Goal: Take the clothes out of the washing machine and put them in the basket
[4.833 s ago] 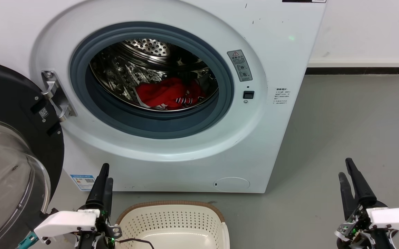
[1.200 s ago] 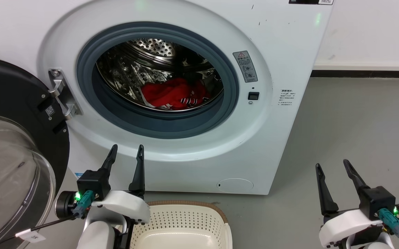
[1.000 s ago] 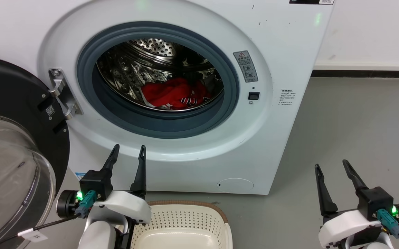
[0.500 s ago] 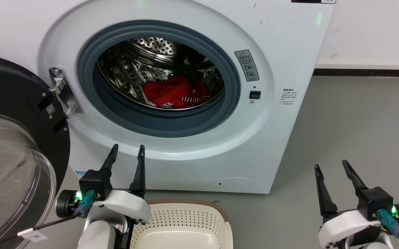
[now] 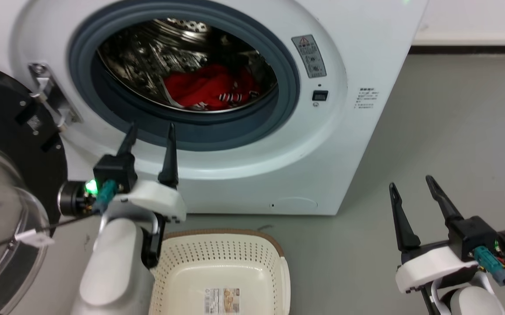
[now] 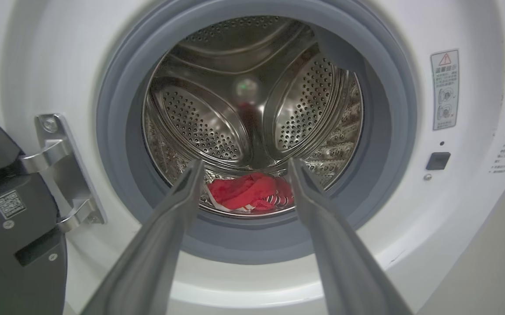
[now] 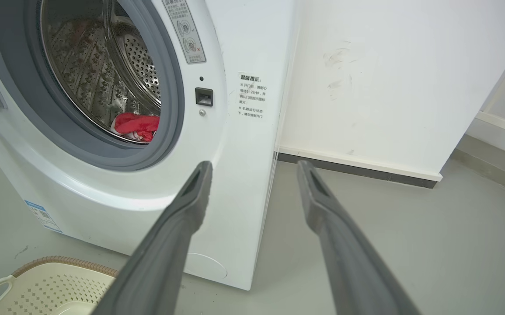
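At washer [image 5: 366, 43] mouth | clothes [image 5: 200, 89] inside | my left gripper [image 5: 152, 127] spread wide, empty | right gripper [image 5: 411, 183] wide, empty | basket [image 5: 221, 234] before washer

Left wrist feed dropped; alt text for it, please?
Open left gripper aimed into the washing machine's open porthole, with the red clothes seen between its fingers, low at the drum's front. The door hinge is at left.

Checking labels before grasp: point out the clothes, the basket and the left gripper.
clothes [image 5: 193, 89], head view, middle of the red bundle.
basket [image 5: 221, 231], head view, brown far rim.
left gripper [image 5: 151, 127], head view, midway between its open fingertips.
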{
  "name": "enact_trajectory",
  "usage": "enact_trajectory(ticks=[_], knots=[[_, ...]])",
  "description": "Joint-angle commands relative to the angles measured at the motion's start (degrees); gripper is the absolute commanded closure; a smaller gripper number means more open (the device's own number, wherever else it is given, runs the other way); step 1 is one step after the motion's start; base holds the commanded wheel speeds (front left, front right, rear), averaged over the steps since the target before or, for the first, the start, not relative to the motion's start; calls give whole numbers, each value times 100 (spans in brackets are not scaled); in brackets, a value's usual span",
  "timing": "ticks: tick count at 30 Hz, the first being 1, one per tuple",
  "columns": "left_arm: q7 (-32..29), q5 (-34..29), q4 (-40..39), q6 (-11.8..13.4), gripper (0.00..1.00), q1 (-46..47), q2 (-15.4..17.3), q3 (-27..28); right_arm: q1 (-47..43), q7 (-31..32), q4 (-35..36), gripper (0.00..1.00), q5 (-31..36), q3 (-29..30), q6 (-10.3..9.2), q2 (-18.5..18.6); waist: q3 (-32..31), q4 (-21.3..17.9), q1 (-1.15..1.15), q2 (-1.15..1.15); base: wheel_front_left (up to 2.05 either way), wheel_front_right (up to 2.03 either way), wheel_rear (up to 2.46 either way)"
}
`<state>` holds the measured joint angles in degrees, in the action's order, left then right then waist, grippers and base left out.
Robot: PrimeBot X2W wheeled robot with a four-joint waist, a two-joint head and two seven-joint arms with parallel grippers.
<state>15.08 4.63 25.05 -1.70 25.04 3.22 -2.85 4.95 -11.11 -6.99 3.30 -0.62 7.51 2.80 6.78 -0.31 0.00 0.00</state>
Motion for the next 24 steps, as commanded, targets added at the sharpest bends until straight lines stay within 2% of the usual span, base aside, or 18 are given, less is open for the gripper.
enact_trajectory(ticks=[1, 11, 15, 24], knots=[[14, -57, 122, 11, 0, 246, 83, 32, 118, -15, 59, 0, -9, -24, -4, 15, 301, -151, 0, 0, 0, 0, 0], [14, -209, 1014, 78, 0, 1780, 454, 106, 713, -205, 157, 0, -181, -299, -4, 10, 1456, -650, 0, 0, 0, 0, 0], [3, -302, 1642, 52, 0, 2573, 735, 86, 1017, -302, 52, 0, -278, -448, -4, 10, 1992, -896, 0, 0, 0, 0, 0], [-336, -411, 2565, 24, 0, 3807, 1182, 16, 1446, -401, -119, 0, -511, -673, -4, 7, 2702, -1226, 0, 0, 0, 0, 0]])
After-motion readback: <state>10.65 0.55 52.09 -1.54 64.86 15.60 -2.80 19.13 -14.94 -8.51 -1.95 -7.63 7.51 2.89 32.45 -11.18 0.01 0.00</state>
